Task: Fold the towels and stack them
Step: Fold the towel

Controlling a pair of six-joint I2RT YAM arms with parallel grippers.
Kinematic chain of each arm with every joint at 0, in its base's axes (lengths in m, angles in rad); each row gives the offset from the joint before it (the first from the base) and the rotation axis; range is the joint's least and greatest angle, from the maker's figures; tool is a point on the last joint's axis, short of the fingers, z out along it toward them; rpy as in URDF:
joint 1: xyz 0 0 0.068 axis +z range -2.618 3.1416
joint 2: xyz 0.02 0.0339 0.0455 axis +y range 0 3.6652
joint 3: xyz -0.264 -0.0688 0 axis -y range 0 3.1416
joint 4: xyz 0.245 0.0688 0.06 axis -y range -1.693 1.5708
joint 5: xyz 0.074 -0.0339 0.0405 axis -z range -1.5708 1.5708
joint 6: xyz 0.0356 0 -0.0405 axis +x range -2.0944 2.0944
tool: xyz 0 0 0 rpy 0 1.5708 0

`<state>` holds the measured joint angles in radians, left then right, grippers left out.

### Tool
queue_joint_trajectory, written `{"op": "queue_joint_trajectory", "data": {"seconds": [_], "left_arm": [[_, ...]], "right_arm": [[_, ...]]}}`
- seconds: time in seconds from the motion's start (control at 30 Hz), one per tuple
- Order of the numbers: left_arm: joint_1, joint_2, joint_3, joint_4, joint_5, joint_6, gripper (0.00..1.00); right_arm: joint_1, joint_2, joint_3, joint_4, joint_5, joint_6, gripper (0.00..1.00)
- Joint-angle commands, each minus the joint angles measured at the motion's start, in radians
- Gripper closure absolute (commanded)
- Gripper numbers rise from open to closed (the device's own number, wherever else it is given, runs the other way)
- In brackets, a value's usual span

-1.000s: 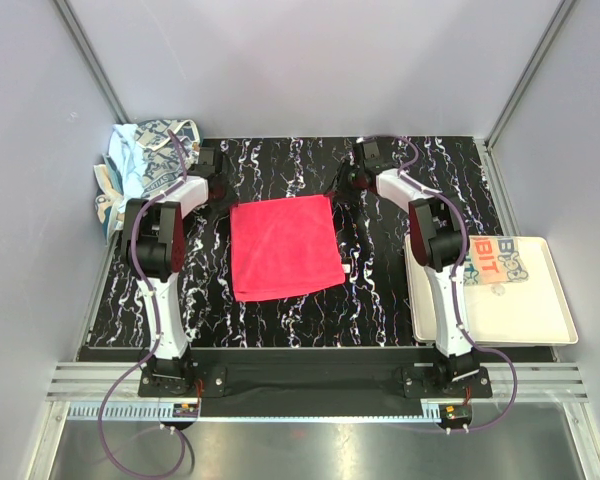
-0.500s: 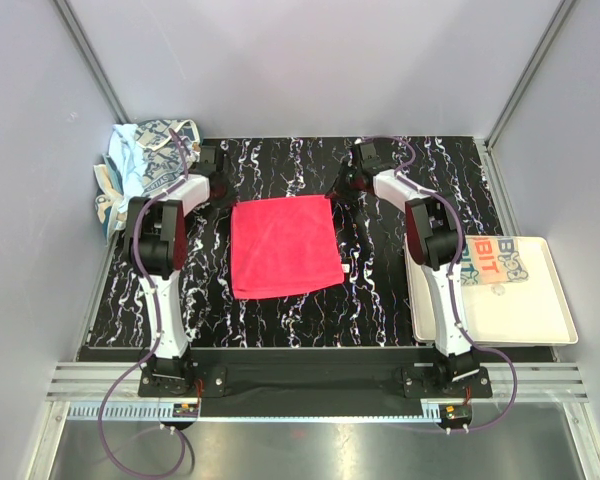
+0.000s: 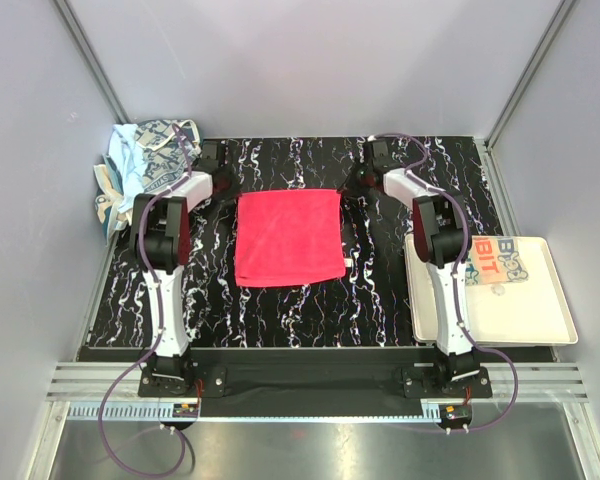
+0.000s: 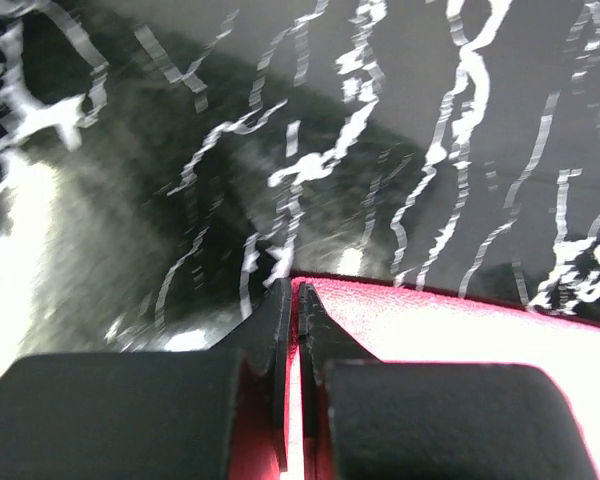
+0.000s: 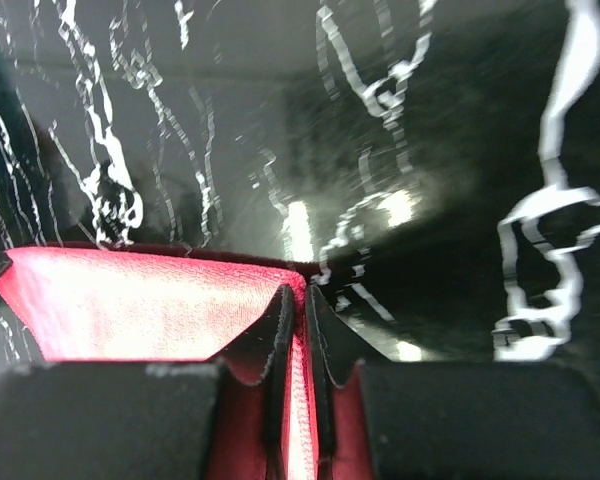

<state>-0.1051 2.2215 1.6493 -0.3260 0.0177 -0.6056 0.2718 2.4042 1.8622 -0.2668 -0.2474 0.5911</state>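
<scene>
Item: pink-red towel (image 3: 288, 238). My left gripper (image 4: 295, 298) pinched tight on one corner, cloth spreading rightward; my right gripper (image 5: 301, 300) pinched likewise, cloth spreading leftward.

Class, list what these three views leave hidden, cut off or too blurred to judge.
- Top view: towel heap, overlapping folds hide how many cloths.
- Top view: lettered towel on the tray, its left part behind the right arm.
- Wrist views: left gripper and right gripper cover the red towel between the fingers; table blurred in the left one.
</scene>
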Motion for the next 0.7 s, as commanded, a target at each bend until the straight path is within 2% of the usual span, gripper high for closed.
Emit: {"op": "queue_joint_trajectory", "data": {"seconds": [0.0,0.37,0.67], "left_arm": [[0.005,0.02,0.056,0.108,0.059,0.023,1.0],[0.004,0.018,0.087,0.261,0.152,0.05,1.0],[0.005,-0.164,-0.072,0.438,0.156,0.043,1.0]], "right_arm": [[-0.025,0.003,0.046,0.003,0.053,-0.051,0.88],[-0.029,-0.011,0.083,0.075,-0.018,-0.112,0.87],[-0.029,-0.131,0.037,0.112,-0.02,-0.126,0.87]]}}
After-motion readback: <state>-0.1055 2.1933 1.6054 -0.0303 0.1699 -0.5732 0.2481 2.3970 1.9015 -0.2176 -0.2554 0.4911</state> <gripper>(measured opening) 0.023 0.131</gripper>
